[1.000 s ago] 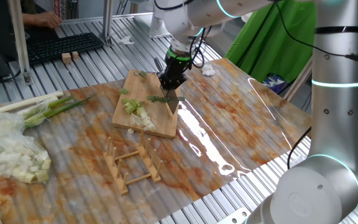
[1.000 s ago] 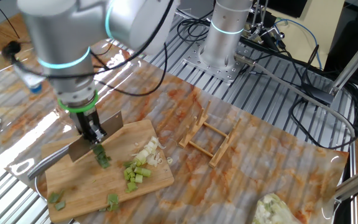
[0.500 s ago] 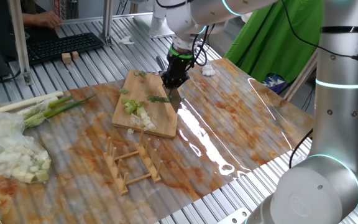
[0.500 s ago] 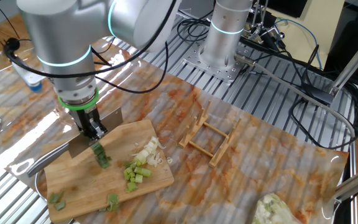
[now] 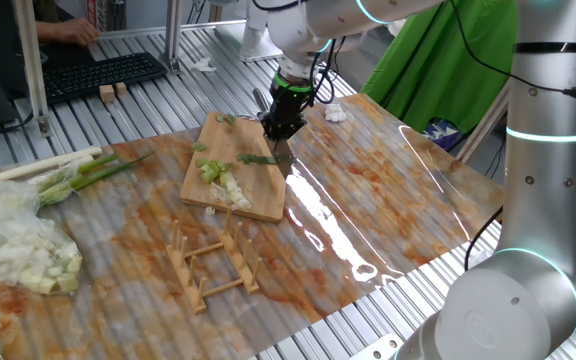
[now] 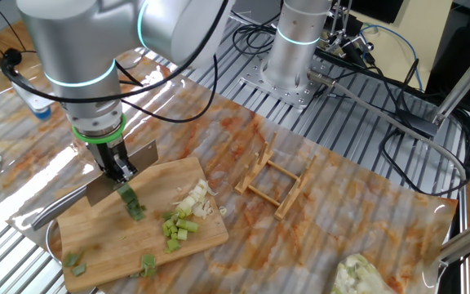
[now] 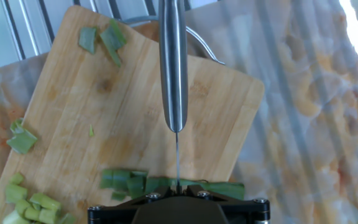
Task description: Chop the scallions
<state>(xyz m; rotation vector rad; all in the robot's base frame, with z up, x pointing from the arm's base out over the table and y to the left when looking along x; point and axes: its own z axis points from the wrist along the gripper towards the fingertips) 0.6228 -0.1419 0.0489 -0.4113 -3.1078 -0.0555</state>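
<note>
Steel glints where the black two-finger hand (image 6: 119,170), clamped tight on the flat blade of a silver metal cleaver (image 6: 122,171), points straight down over the pale bamboo chopping board (image 6: 104,233). Under the edge lies the short green scallion stalk (image 7: 169,183), at six o'clock in the hand view; chopped white and pale-green scallion bits (image 6: 188,214) lie toward four o'clock of it in the other fixed view. I'd judge a good cut needs a square, vertical press across the limp, fibrous leaf, the board's grain staying flat on the glossy, rust-mottled counter (image 5: 368,215).
</note>
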